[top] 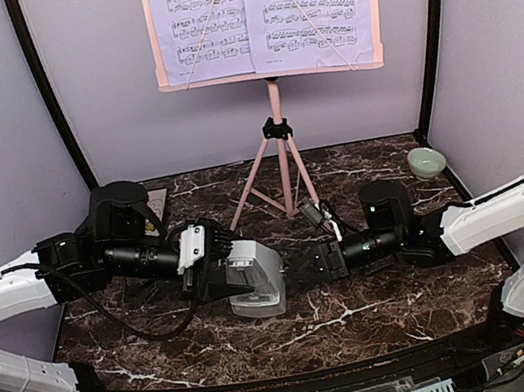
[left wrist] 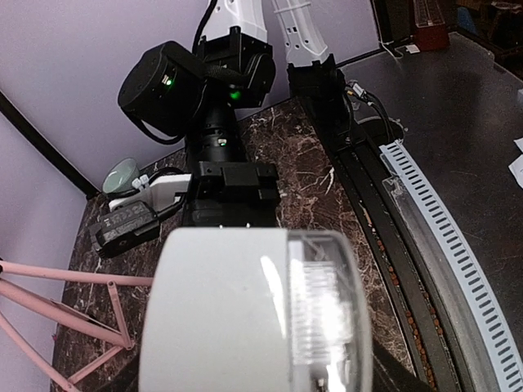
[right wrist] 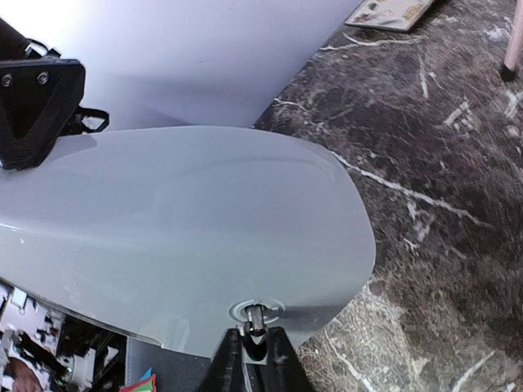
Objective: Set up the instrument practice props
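Dark marble table (top: 365, 320), lavender walls. At 12 o'clock the music stand (top: 283, 152) already carries its two pages (top: 200, 19). The metronome (top: 256, 276) is near the centre, tipped on its side rather than standing. The left gripper (top: 224, 282) clasps its body from 9 o'clock, jaws spread wide around it. From 3 o'clock the right gripper (right wrist: 255, 343) has its fingertips nearly together, pinching a small metal knob (right wrist: 257, 314) on the casing. The left hold should probably stay steady while the right works the knob gently. The metronome should then go down on its base, clear of the stand's legs.

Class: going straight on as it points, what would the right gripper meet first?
The white metronome, held by the left gripper; the right gripper pinches a small knob on it.
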`<state>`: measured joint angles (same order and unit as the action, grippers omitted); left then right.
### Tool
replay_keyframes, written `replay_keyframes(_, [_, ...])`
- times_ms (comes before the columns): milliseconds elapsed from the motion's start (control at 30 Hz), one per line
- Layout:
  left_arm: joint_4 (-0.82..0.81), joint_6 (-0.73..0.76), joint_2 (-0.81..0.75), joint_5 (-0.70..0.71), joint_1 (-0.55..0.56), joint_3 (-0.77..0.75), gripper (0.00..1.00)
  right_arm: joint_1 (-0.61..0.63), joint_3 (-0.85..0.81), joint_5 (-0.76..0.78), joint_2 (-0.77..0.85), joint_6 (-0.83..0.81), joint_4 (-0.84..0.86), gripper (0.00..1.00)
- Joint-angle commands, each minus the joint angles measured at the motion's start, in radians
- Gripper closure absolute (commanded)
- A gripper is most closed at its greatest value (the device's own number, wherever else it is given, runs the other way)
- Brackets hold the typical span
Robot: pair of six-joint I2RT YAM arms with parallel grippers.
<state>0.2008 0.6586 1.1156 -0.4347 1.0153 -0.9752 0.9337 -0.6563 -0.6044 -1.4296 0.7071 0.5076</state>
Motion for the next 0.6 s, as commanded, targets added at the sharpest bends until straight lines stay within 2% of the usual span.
replay_keyframes(0, [-0.322, -0.087, 0.036, -0.075, -0.086, 0.033, 0.97, -0.019, 0.058, 0.051, 0.031, -0.028, -0.022, 0.72])
replay_keyframes(100, [-0.426, -0.1, 0.088, -0.118, -0.119, 0.058, 0.97, -0.023, 0.079, 0.082, 0.081, -0.054, -0.039, 0.52])
replay_keyframes(233, [-0.528, -0.125, 0.178, -0.175, -0.14, 0.061, 0.97, -0.037, 0.087, 0.145, 0.176, -0.117, -0.163, 0.37])
replay_keyframes(300, [-0.578, -0.152, 0.244, -0.216, -0.145, 0.049, 0.97, -0.044, 0.093, 0.154, 0.235, -0.122, -0.223, 0.35])
replay_keyframes(367, [-0.616, -0.184, 0.302, -0.269, -0.148, 0.029, 0.97, -0.048, 0.097, 0.226, 0.299, -0.158, -0.282, 0.27])
replay_keyframes(433, [-0.656, -0.215, 0.354, -0.298, -0.151, 0.011, 0.97, -0.051, 0.097, 0.265, 0.368, -0.171, -0.332, 0.23])
replay_keyframes(567, [-0.626, -0.229, 0.456, -0.395, -0.163, -0.053, 0.96, -0.056, 0.092, 0.326, 0.457, -0.187, -0.418, 0.17])
